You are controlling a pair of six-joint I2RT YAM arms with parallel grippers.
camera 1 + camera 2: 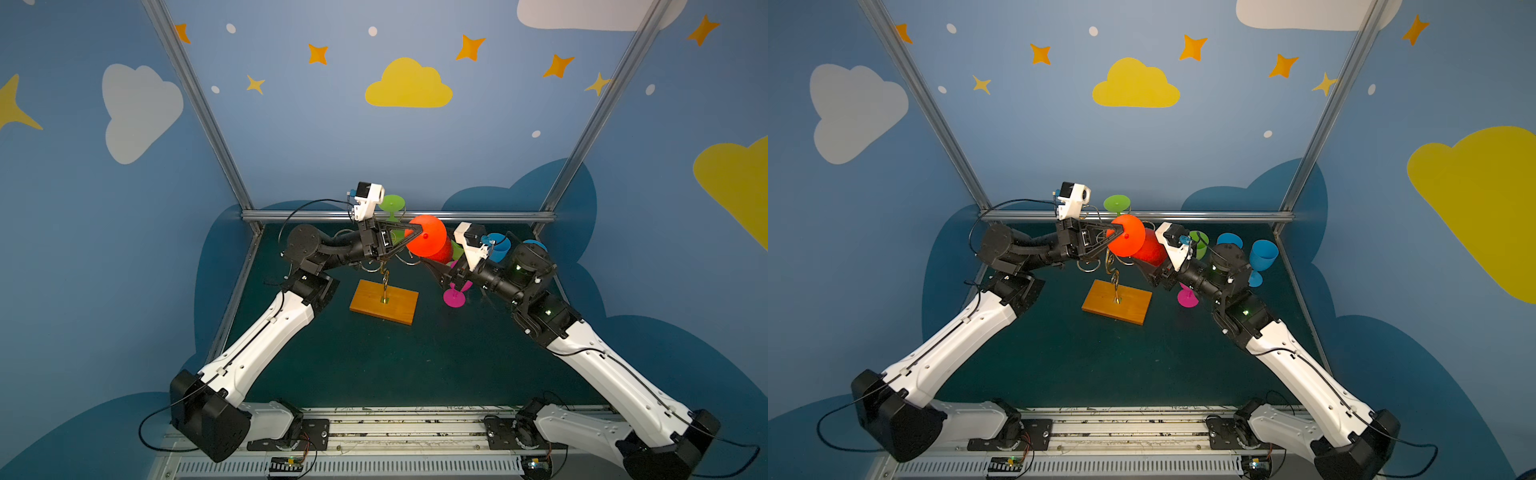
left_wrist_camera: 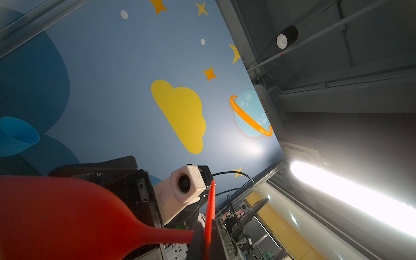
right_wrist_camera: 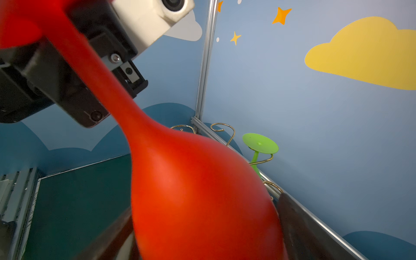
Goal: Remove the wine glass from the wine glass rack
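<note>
The red wine glass [image 1: 432,245] [image 1: 1131,245] hangs tilted in the air above and to the right of the wine glass rack [image 1: 384,301] [image 1: 1117,305], a gold wire stand on a wooden base. My left gripper [image 1: 417,230] [image 2: 207,238] is shut on the glass's thin foot disc [image 2: 211,202]. My right gripper [image 3: 207,225] stands wide open, and the red bowl [image 3: 198,191] fills the space between its fingers [image 3: 299,225]. Whether they press the bowl I cannot tell. No rack arm [image 3: 222,130] shows around the red stem.
A green glass [image 1: 392,205] [image 3: 260,144] hangs upside down on a far rack arm. Behind my right arm stand blue glasses [image 1: 1262,255] and another green one [image 1: 1198,245]; a pink one [image 1: 455,296] is under the wrist. The metal frame rail [image 1: 399,216] runs close behind.
</note>
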